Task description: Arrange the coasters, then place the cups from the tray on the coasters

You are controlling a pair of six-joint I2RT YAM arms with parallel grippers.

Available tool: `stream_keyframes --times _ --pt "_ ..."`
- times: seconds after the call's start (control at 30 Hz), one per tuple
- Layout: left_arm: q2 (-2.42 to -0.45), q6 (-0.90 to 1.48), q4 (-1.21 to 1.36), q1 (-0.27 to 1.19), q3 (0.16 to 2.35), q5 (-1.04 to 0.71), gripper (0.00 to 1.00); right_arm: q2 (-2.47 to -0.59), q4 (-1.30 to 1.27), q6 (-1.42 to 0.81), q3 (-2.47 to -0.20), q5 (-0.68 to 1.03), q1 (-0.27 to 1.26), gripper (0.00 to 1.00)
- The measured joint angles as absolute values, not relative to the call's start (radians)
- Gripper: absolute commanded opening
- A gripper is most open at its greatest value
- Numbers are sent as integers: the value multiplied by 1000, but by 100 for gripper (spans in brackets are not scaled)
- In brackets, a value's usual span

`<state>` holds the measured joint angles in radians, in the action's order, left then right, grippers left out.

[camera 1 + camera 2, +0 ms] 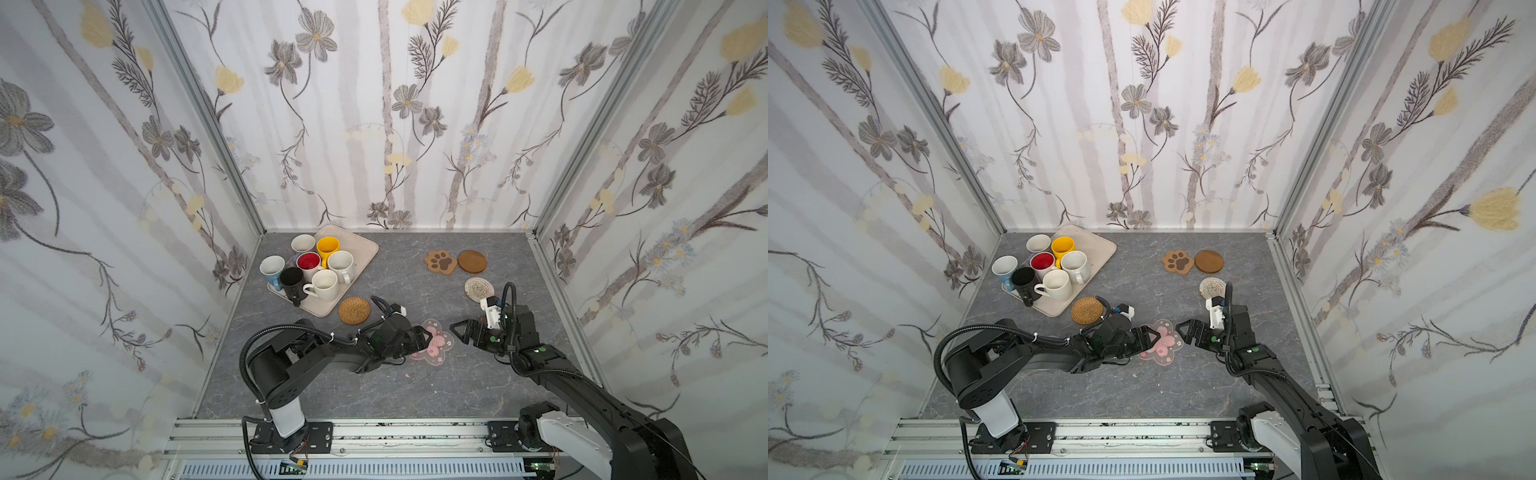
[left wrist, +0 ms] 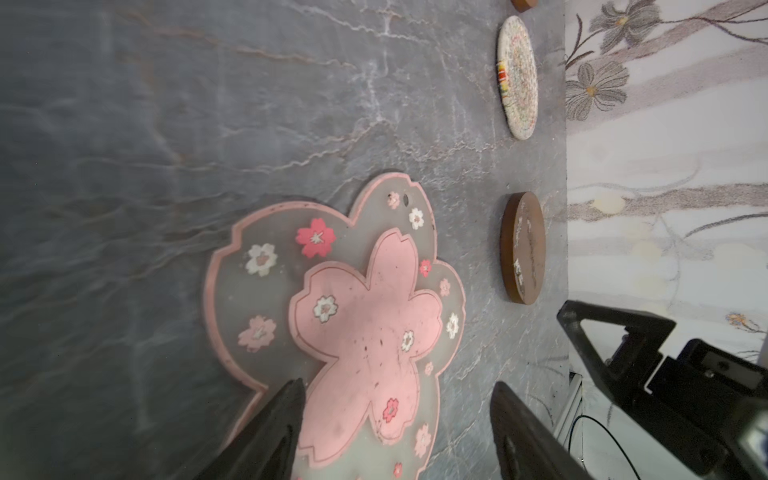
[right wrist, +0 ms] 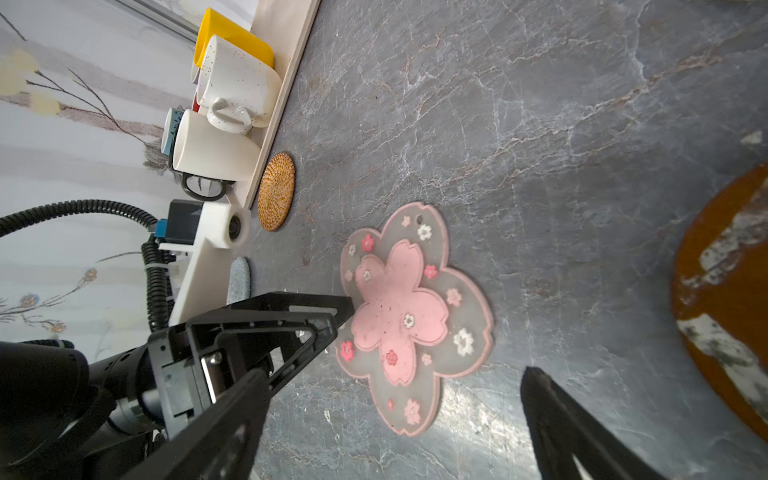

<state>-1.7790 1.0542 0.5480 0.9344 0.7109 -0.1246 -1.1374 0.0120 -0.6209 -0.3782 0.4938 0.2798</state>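
Observation:
The pink blossom coaster [image 1: 436, 345] [image 2: 365, 324] [image 3: 399, 307] lies flat on the grey table between both grippers. My left gripper [image 1: 427, 336] [image 2: 397, 392] is open, one fingertip [image 2: 291, 395] over the coaster's edge and the other above bare table. My right gripper [image 1: 458, 330] [image 3: 392, 374] is open just right of the coaster, holding nothing. The rattan coaster [image 1: 354, 309] sits by the tray [image 1: 359, 245], which holds several cups, among them yellow [image 1: 328, 246], black [image 1: 291, 277] and red-inside [image 1: 308, 262]. The paw coaster [image 1: 440, 262], a brown wooden round [image 1: 472, 261] and the beige woven coaster [image 1: 478, 287] lie at the back right.
Another brown wooden round [image 2: 523, 247] lies under my right arm, near the right wall. A grey-blue crocheted coaster [image 3: 240, 278] lies behind my left wrist. Papered walls [image 1: 395, 124] close in the back and both sides; an aluminium rail [image 1: 374, 432] runs along the front.

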Motion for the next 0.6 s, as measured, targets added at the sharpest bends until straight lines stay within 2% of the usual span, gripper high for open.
stream_keyframes --times 0.23,0.43,0.6 --pt "-1803 1057 576 929 761 -125 74 -1105 11 -681 -315 529 279 96" --pt "-1629 1020 570 875 692 -102 79 -1072 10 -715 -294 541 311 95" --pt "-1462 963 501 839 645 -65 81 -1080 -21 -788 -251 532 430 95"
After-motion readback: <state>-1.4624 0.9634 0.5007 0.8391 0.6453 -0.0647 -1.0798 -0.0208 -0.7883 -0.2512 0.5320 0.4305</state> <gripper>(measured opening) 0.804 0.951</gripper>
